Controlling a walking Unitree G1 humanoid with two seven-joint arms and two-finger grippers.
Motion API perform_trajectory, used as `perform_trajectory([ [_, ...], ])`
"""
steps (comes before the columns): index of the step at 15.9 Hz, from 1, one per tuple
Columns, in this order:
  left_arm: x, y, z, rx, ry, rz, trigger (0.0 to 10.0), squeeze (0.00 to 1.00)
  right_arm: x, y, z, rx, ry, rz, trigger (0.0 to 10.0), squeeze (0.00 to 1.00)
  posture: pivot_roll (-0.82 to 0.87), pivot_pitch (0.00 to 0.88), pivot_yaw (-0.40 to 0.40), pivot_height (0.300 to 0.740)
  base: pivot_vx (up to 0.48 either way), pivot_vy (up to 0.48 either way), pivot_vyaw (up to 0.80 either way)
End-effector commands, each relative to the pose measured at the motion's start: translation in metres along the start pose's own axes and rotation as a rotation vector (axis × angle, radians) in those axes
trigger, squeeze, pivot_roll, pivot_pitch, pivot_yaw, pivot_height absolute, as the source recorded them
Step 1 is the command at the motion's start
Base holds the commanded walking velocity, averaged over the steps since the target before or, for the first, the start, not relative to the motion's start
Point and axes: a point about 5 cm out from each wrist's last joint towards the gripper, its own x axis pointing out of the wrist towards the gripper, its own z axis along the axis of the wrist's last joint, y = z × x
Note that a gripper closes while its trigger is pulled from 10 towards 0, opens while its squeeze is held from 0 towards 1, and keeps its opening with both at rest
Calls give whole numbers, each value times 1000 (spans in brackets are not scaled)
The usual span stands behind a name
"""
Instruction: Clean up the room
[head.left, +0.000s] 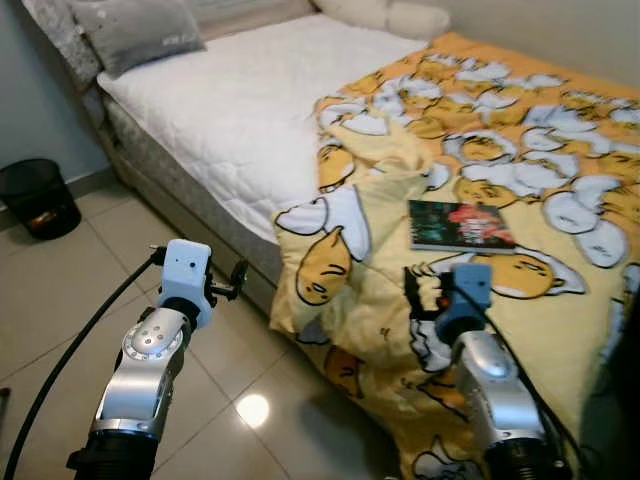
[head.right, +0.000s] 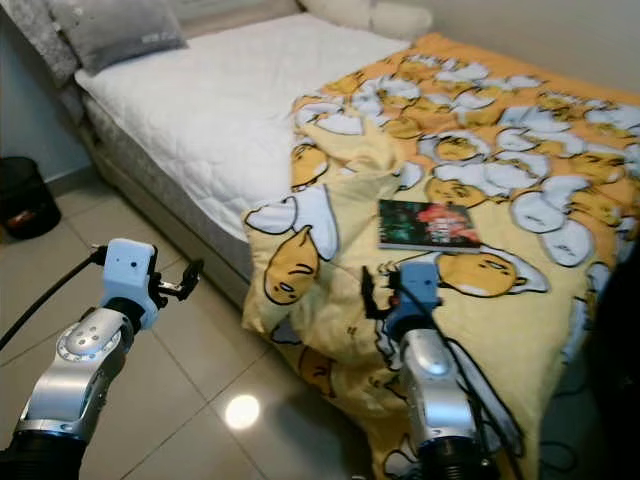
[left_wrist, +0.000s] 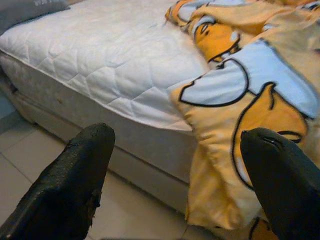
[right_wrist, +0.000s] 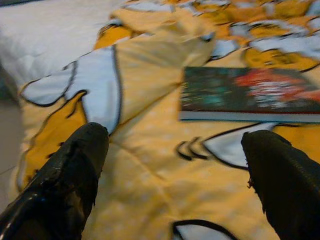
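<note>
By the bed (head.left: 230, 120), black bin (head.left: 38, 197), contents unclear

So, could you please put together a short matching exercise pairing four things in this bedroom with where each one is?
Things:
1. book
2. bin
3. grey pillow
4. left gripper

Places:
A. on the floor tiles by the wall
B. at the head of the white mattress
C. lying flat on the yellow blanket
D. over the floor beside the bed, fingers open

Pairs: 1-C, 2-A, 3-B, 4-D
</note>
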Motion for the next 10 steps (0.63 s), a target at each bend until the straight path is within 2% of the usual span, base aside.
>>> perform_trajectory([
  [1,-1,3,3,6,-13,-1,10000,1000,2,5,5,4,-17,2,10000,0,-2,0,-9,740,0,0,0],
  [4,-1,3,4,0,-18,0,10000,1000,3,5,7,7,-21,5,10000,0,-3,0,-8,740,181,0,-729],
  [10,-1,3,5,-4,-21,1,10000,1000,3,6,8,5,-24,11,10000,0,-4,0,-9,740,332,0,0],
])
